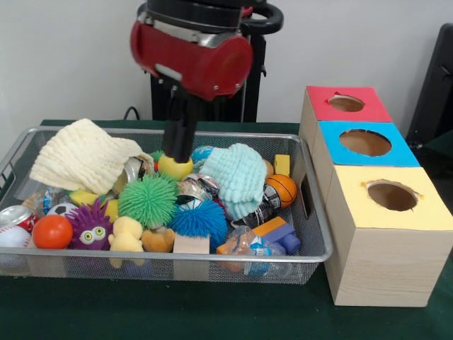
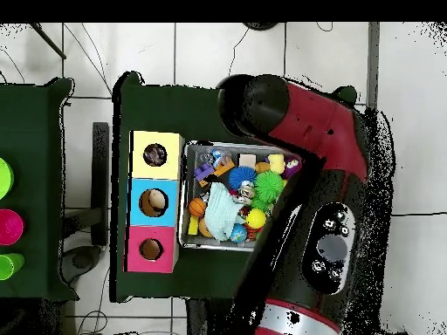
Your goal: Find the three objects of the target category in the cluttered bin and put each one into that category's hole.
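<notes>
Across the dark green table (image 1: 212,319), the wide, shallow silver wire-mesh tray (image 1: 311,234) sits heaped with toys, and the red and black robot arm (image 1: 195,53) is held high above its near side. The gripper (image 1: 177,152) sits high above the clutter, in line with a small yellow ball (image 1: 175,168) in the front view; whether its jaws are spread or closed I cannot tell. A crumpled clear plastic wrapper with coloured print (image 1: 251,244) lies at the tray's near side, against the front wall, just beside a blue and orange block (image 1: 276,230). A cream knitted cloth (image 1: 85,156) is draped over the far left corner, and a pale mint knitted cloth (image 1: 241,177) lies near the middle. Between them sit a green spiky rubber ball (image 1: 147,200), a blue spiky ball (image 1: 198,219) and a purple spiky ball with eyes (image 1: 90,225). An orange ball (image 1: 52,231) lies beside the purple one. Next to the tray stand three wooden boxes with round holes: a red-topped box (image 1: 347,104), a blue-topped box (image 1: 366,144) and a yellow-topped box (image 1: 391,197). In the overhead view the arm (image 2: 323,174) covers part of the tray (image 2: 187,196).
</notes>
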